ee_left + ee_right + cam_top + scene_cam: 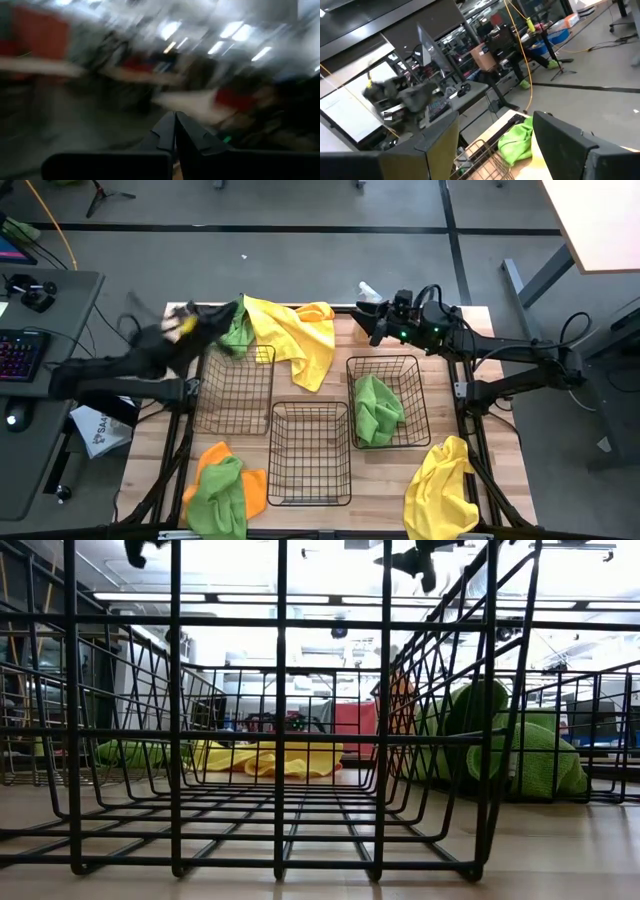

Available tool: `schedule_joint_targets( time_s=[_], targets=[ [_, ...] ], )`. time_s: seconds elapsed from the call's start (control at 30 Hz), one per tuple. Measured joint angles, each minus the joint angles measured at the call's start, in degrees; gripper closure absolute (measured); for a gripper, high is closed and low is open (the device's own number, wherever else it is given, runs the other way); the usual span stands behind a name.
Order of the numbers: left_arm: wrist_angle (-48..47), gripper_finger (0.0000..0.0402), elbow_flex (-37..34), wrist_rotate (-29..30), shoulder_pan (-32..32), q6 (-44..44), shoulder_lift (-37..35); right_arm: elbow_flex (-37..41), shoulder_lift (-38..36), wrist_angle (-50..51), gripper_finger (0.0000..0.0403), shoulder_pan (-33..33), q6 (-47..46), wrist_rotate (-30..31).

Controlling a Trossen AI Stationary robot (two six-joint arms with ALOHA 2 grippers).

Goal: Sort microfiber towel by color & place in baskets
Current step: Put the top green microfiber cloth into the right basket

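Three black wire baskets stand in a row: left, middle, right. A green towel lies inside the right basket. Another green towel drapes over the left basket's far corner, beside a yellow towel spread on the table's far side. An orange and green pile lies near left, a yellow towel near right. My left gripper is shut and empty, raised above the left basket's far corner. My right gripper is open and empty, raised over the far edge.
A white spray trigger shows at the far edge behind my right gripper. Black frame rails run along the table's sides. A desk with a keyboard stands left of the table. Bare wood shows between the baskets.
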State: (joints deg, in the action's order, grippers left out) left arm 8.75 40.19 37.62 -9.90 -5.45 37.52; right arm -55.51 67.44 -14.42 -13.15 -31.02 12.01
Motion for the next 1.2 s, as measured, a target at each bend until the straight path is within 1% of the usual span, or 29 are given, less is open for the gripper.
schedule_joint_targets(
  time_s=[0.07, 0.1, 0.17, 0.2, 0.27, 0.33, 0.4, 0.47, 0.5, 0.53, 0.63, 0.67, 0.8, 0.9, 1.07, 1.2],
  targets=[
    [-16.5, 0.0401, 10.3, 0.3, -7.6, -3.9, 4.0, 0.0, 0.0, 0.9, 0.0153, 0.0, -0.2, 0.0],
    [-24.6, 0.0401, 15.1, -1.2, -12.0, -5.9, 5.9, 0.0, 0.0, 1.4, 0.0153, 0.0, -0.3, 0.0],
    [-38.0, 0.0401, 22.6, -8.1, -22.2, -8.4, 9.9, 0.0, 0.0, 2.8, 0.0153, 0.0, -0.4, 0.0],
    [-42.3, 0.0401, 25.4, -12.9, -27.3, -9.6, 12.0, 0.0, 0.0, 3.7, 0.0153, 0.0, -0.4, 0.0],
    [-49.1, 0.0401, 27.9, -23.8, -37.5, -11.2, 15.9, 0.0, 0.0, 5.3, 0.0153, 0.0, -0.4, 0.0],
    [-52.4, 0.0401, 28.0, -33.7, -45.7, -11.9, 19.9, 0.0, 0.0, 6.3, 0.0153, 0.0, -0.4, 0.0],
    [-55.4, 0.0401, 27.9, -41.2, -51.0, -13.9, 23.4, 0.0, 0.0, 6.8, 0.0153, 0.0, -0.4, -0.2],
    [-56.6, 0.0401, 28.1, -45.6, -53.3, -16.7, 26.9, 0.0, 0.0, 7.5, 0.0153, 0.0, -0.1, -0.6],
    [-57.1, 0.0401, 28.1, -45.9, -53.8, -17.4, 28.6, 0.0, 0.0, 8.0, 0.0153, 0.0, 0.1, -0.8],
    [-57.6, 0.0401, 28.0, -45.0, -54.1, -17.0, 30.4, 0.0, 0.0, 8.4, 0.0153, 0.0, 0.3, -1.1],
    [-57.5, 0.0401, 28.1, -38.6, -54.5, -13.3, 35.0, 0.0, 0.0, 9.9, 0.0153, 0.0, 0.6, -1.1],
    [-57.6, 0.0401, 28.1, -37.9, -54.6, -13.1, 36.5, 0.0, 0.0, 10.3, 0.0153, 0.0, 0.6, -1.1],
    [-58.6, 0.0401, 28.1, -39.0, -54.4, -11.5, 42.0, 0.0, 0.0, 13.0, 0.0153, 0.0, 0.6, -1.1],
    [-58.9, 0.0401, 27.7, -38.2, -53.8, -13.3, 45.1, 0.0, 0.0, 15.2, 0.0153, 0.0, 0.6, -1.1],
    [-58.0, 0.0396, 22.5, -35.8, -52.4, -14.7, 46.2, 0.0, 0.0, 17.6, 0.0153, 0.0, 0.7, -1.1],
    [-57.1, 0.0378, 17.8, -34.8, -52.1, -16.4, 45.1, 0.0, 0.3, 17.7, 0.0153, 0.0, 1.8, 0.0]
  ],
)
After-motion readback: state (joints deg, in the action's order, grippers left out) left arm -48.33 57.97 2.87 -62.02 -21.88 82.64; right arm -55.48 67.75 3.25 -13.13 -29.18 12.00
